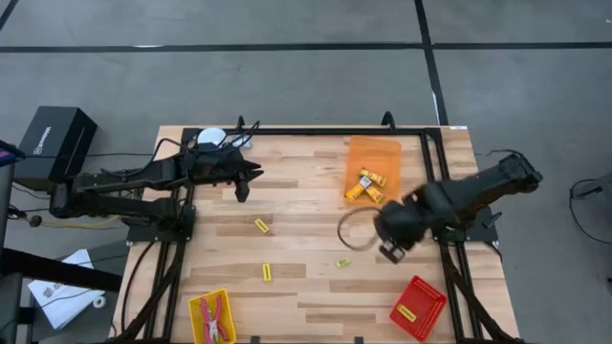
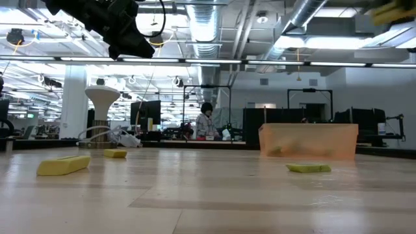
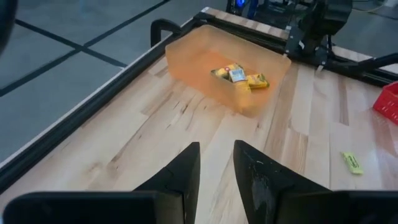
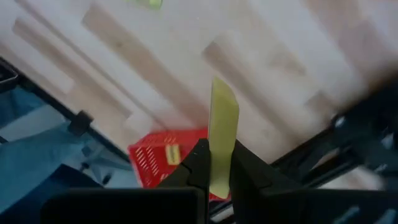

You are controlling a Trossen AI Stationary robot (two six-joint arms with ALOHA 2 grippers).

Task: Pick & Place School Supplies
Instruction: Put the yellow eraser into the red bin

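Right gripper (image 4: 211, 177) clamped on a yellow stick (image 4: 222, 134), long axis straight out past the fingertips, centre-right in the high view. Red tray (image 1: 418, 308) just below; orange tray (image 1: 372, 168) above-left, possibly equally near. Left gripper (image 3: 216, 163) slightly apart, empty, upper left.

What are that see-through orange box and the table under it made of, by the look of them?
The orange tray looks like thin translucent plastic: the yellow pieces inside and the table edge show through its walls, which have a soft sheen. The table looks like pale wooden butcher-block: joined strips with visible grain and a smooth, perhaps sealed, finish.
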